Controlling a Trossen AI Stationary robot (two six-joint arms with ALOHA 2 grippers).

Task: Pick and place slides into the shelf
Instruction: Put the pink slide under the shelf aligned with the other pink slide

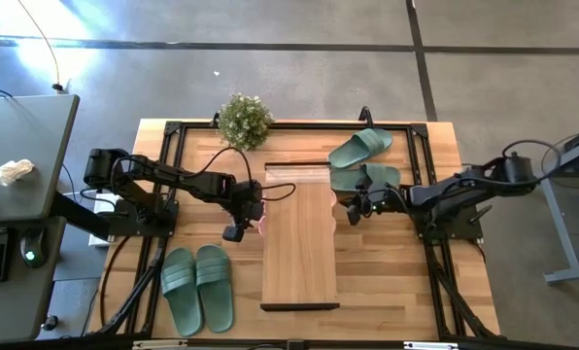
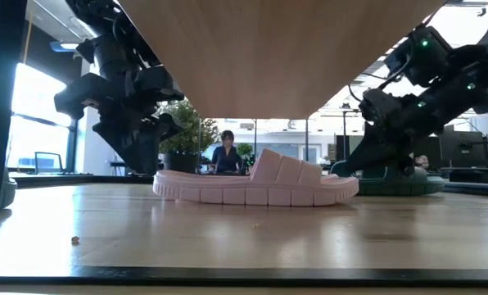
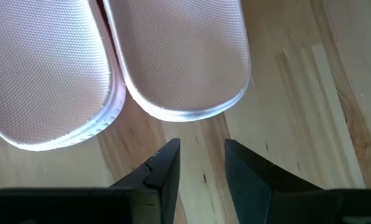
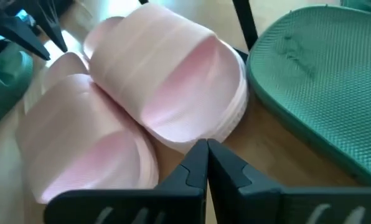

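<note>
You are looking at one pink pair (image 2: 256, 187) lying under the shelf (image 1: 299, 243) at frame centre. Two green pairs are waiting outside: one (image 1: 197, 287) lower left, one (image 1: 362, 160) upper right. The left gripper (image 3: 201, 171) is hovering narrowly parted, holding nothing, at the pink heels; the right gripper (image 4: 206, 163) is sitting pinched together at the toes.

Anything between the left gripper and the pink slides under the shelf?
Nothing visible. In the left wrist view the left gripper has its fingers parted and empty, with only bare tabletop between them and the heels of the two pink slides. The slides already lie under the shelf.
</note>
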